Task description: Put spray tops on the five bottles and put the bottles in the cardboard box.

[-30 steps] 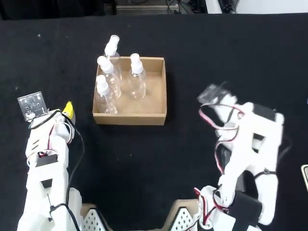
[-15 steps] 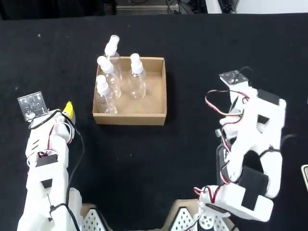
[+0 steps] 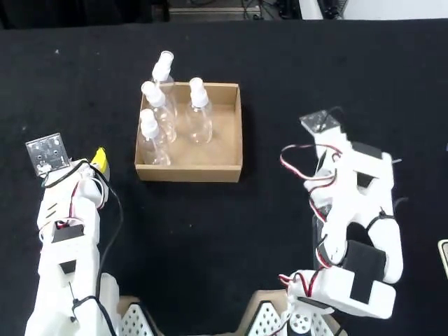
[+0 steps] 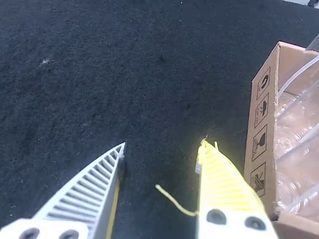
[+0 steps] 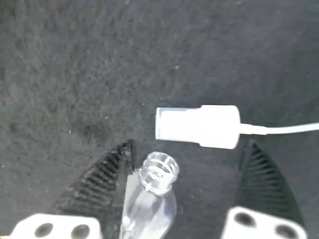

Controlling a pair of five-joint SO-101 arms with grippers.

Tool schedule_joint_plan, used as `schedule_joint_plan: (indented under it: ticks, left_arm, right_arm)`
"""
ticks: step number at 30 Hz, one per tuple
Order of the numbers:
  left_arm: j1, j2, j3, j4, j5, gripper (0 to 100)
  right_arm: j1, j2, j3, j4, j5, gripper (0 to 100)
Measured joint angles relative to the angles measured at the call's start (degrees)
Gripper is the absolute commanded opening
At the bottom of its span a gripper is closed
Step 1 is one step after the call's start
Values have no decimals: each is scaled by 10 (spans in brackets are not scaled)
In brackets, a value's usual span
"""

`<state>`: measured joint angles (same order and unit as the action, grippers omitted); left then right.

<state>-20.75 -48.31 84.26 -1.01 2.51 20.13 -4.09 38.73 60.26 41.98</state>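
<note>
Between the fingers of my open right gripper (image 5: 189, 149) sits a clear bottle (image 5: 149, 199) with no cap, its threaded neck close to one finger. Just beyond the fingertips a white spray top (image 5: 199, 127) lies on its side on the black table, its thin tube trailing away. In the high view the right arm (image 3: 350, 189) covers both. The cardboard box (image 3: 224, 157) holds three capped bottles (image 3: 155, 133), and a further capped bottle (image 3: 163, 68) stands at its far rim. My left gripper (image 4: 163, 145) is open above bare table, beside the box (image 4: 261, 129).
The black table (image 3: 266, 63) spreads wide around the box. The left arm (image 3: 66, 231) lies along the near left side. The arms' bases (image 3: 266, 318) sit at the near edge. A pale object (image 3: 443, 252) shows at the right edge.
The right arm swung out to the right and away, then came back slightly left. The left arm, box and capped bottles have not moved.
</note>
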Motion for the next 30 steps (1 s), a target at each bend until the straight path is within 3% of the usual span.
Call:
schedule_joint_plan:
  ticks: [7,14,23,30]
  left_arm:
    - [0,0,0,0,0,202]
    - [0,0,0,0,0,202]
    - [0,0,0,0,0,202]
    - [0,0,0,0,0,202]
  right_arm:
    - [0,0,19,-38,3,197]
    - [-1,-2,19,-39,-18,194]
    - [-84,-164,7,125,-46,194]
    - [-214,-309,7,240,-96,194]
